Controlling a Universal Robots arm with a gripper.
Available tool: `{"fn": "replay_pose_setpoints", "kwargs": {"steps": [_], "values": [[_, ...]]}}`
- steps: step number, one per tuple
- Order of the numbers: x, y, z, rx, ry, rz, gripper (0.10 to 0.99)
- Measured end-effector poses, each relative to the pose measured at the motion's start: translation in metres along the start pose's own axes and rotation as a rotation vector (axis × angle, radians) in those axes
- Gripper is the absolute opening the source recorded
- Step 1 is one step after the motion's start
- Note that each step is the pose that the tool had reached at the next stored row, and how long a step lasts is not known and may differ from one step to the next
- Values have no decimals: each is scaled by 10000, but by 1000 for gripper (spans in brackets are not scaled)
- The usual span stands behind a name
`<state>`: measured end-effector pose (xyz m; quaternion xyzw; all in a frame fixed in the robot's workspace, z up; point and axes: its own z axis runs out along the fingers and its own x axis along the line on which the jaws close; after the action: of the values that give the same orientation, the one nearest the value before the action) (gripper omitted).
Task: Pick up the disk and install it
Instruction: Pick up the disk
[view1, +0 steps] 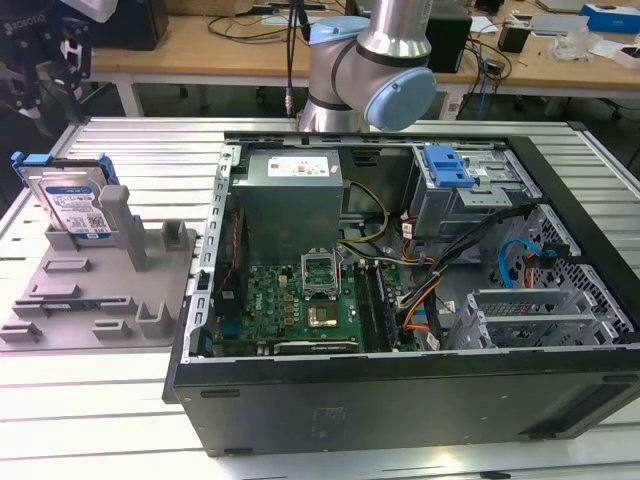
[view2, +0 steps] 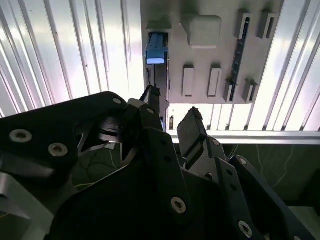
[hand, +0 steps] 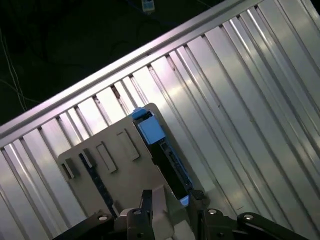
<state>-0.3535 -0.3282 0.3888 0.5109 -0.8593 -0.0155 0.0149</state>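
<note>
The gripper (view2: 171, 106) is seen open in both wrist views, its black fingers (hand: 146, 202) parted moderately, and nothing is gripped between them. The disk (hand: 150, 130) is stood on edge in a slot of the grey holder (hand: 112, 165). It is placed ahead of the gripper, roughly in line with the gap between the fingers, and is not touched by them. Its blue carrier end is turned toward the wrist cameras. In the exterior view the disk is shown upright at the holder's back corner. The holder is set on the ribbed table (view1: 130, 140), just beside the open computer case (view1: 400, 400).
</note>
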Motion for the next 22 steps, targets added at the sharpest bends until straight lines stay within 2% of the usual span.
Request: {"fn": "replay_pose_setpoints", "kwargs": {"steps": [6,10,13,17,20,22], "values": [[0,0,0,18,65,-1339,420],[0,0,0,35,131,-2836,420],[0,0,0,42,158,-3426,420],[-5,8,0,43,161,-3425,420],[-60,60,2,53,193,-3505,420],[-100,95,7,68,236,-3743,420]]}}
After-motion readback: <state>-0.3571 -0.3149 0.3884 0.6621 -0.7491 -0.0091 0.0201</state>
